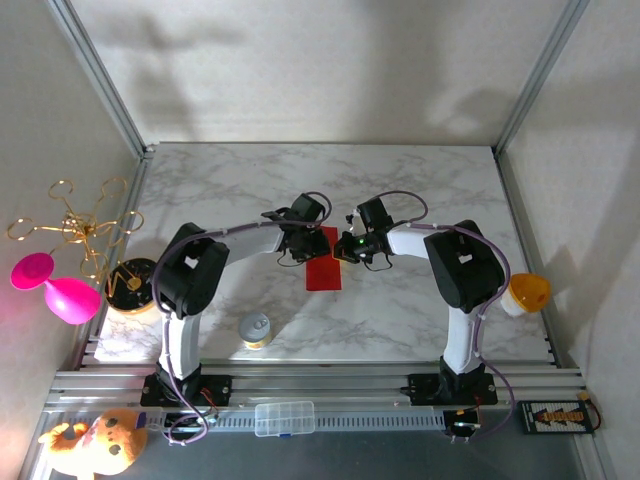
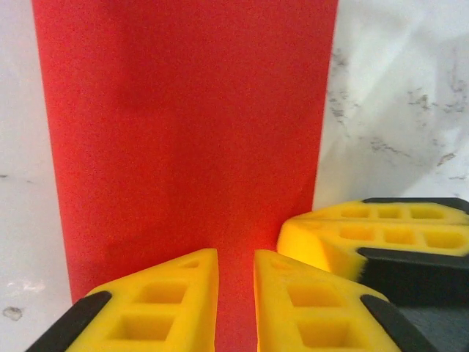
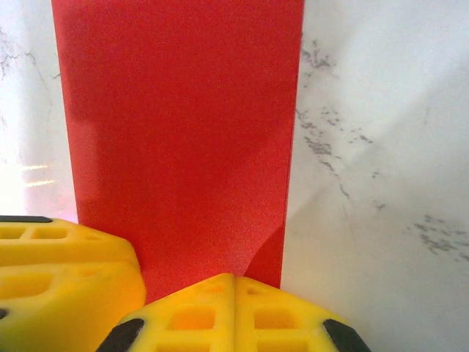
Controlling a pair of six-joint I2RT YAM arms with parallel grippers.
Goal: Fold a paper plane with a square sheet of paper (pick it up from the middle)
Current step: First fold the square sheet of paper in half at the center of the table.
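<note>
Left gripper (image 2: 236, 282) and right gripper (image 3: 234, 293) overlie the red paper (image 2: 183, 132)

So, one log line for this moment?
left gripper: slightly apart | right gripper: shut | thin red paper sheet: flat on marble table
</note>
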